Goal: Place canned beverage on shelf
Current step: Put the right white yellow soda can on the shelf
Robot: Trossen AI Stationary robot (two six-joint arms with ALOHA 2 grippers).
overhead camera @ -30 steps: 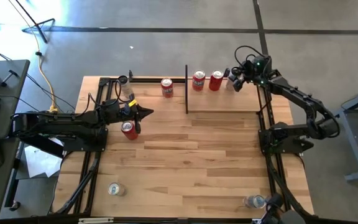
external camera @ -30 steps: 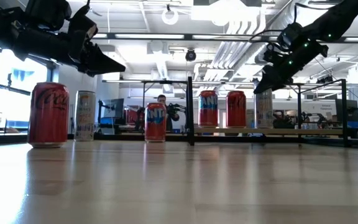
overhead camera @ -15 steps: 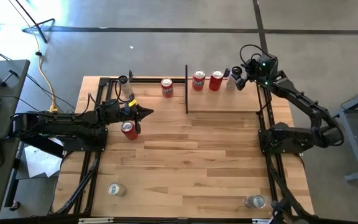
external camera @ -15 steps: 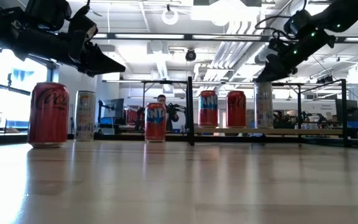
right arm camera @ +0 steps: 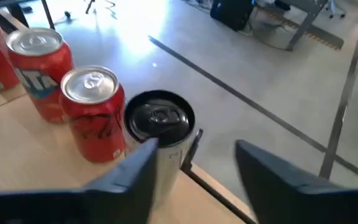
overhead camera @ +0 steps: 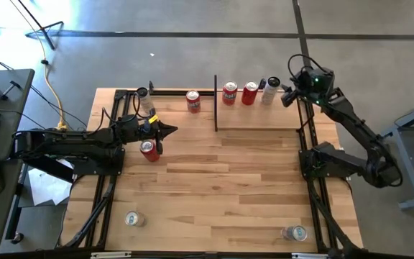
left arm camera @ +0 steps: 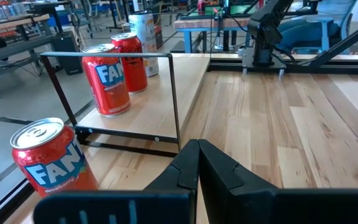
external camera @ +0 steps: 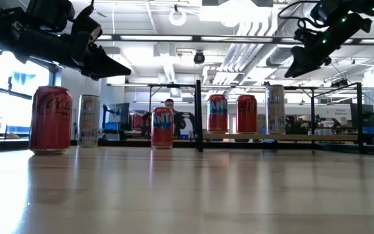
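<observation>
The shelf (overhead camera: 261, 115) is a pale board with black posts at the table's far right. On it stand a red Fanta can (overhead camera: 229, 93), a red cola can (overhead camera: 249, 93) and a tall pale can with a black top (overhead camera: 269, 92), all upright on their bases. My right gripper (overhead camera: 287, 94) is open and hovers just right of the tall can (right arm camera: 160, 118), above its top in the low view (external camera: 302, 65). My left gripper (overhead camera: 168, 130) is shut and empty, raised over the table's left part (external camera: 112, 67).
Off the shelf, a red Fanta can (overhead camera: 193, 101), a pale can (overhead camera: 144, 96) and a red cola can (overhead camera: 148, 150) stand on the table's far left. Two more cans (overhead camera: 133, 218) (overhead camera: 294, 233) are near the front edge. A black upright frame (overhead camera: 215, 104) marks the shelf's left end.
My right gripper has drawn away from the tall pale can, rising and going toward the table's right edge. The can stays upright on the shelf beside the red cola can. My left arm has kept still.
</observation>
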